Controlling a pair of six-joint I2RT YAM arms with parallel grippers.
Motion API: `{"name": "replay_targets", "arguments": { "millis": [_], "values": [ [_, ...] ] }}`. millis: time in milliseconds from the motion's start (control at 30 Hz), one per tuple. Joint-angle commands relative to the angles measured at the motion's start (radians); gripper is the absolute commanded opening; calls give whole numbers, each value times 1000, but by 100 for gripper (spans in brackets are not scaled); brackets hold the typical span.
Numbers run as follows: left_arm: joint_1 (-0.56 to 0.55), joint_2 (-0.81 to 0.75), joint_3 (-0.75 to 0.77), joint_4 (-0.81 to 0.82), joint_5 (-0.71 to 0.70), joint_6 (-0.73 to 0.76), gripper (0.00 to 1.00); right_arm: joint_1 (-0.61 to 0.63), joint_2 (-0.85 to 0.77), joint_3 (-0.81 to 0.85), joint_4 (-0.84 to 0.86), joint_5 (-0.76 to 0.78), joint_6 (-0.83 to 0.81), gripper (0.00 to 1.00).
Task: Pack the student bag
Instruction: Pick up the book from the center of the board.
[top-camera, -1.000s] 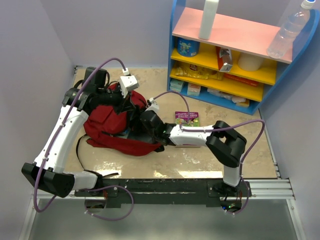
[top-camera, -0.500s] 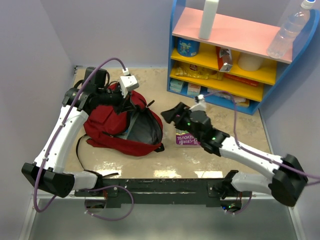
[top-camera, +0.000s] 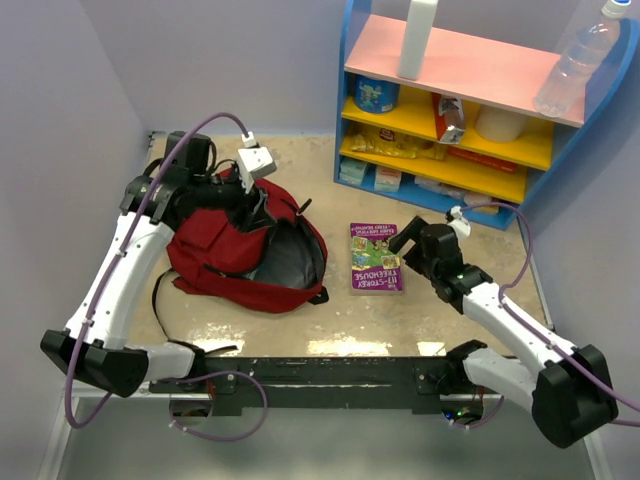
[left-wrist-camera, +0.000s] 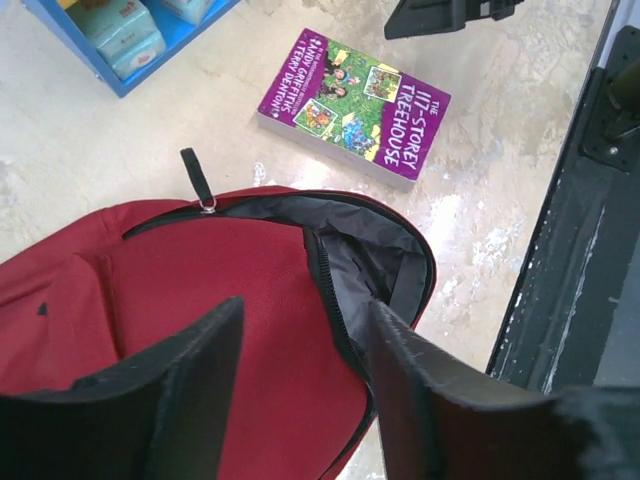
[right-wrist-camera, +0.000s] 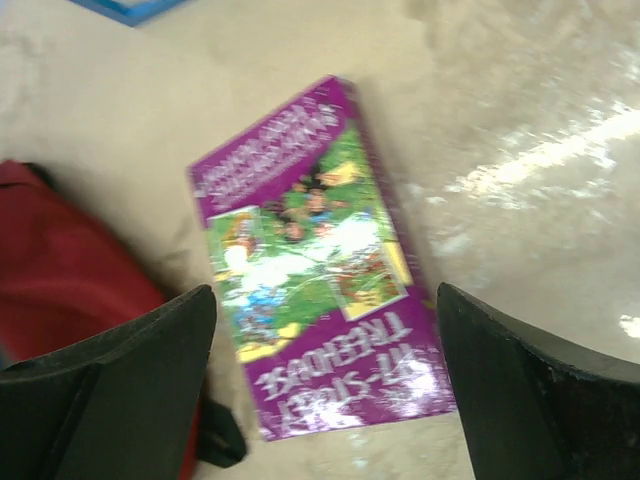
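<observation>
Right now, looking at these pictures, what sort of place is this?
Probably a staged lab set dressed like a child's room. Plain lilac walls box in a small table. A colourful toy-like shelf holds snacks and a bottle. A red student bag lies open beside a purple children's book.

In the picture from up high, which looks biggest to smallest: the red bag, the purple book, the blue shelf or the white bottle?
1. blue shelf
2. red bag
3. purple book and white bottle look about alike; the bottle's top is cut off, so I won't rank them.
</observation>
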Motion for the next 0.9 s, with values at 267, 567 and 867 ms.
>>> {"name": "replay_targets", "arguments": {
  "millis": [267, 567, 867],
  "values": [
    [-139, 115, 410, -56, 47, -111, 70, -195, 107, -85, 120, -246, -100, 98],
    [-526, 302, 154, 199, -116, -76, 72, -226, 155, -97, 175, -331, -75, 98],
    [-533, 549, 71, 531, -302, -351, 72, -235, 187, -75, 213, -363, -74, 98]
  ]
}}
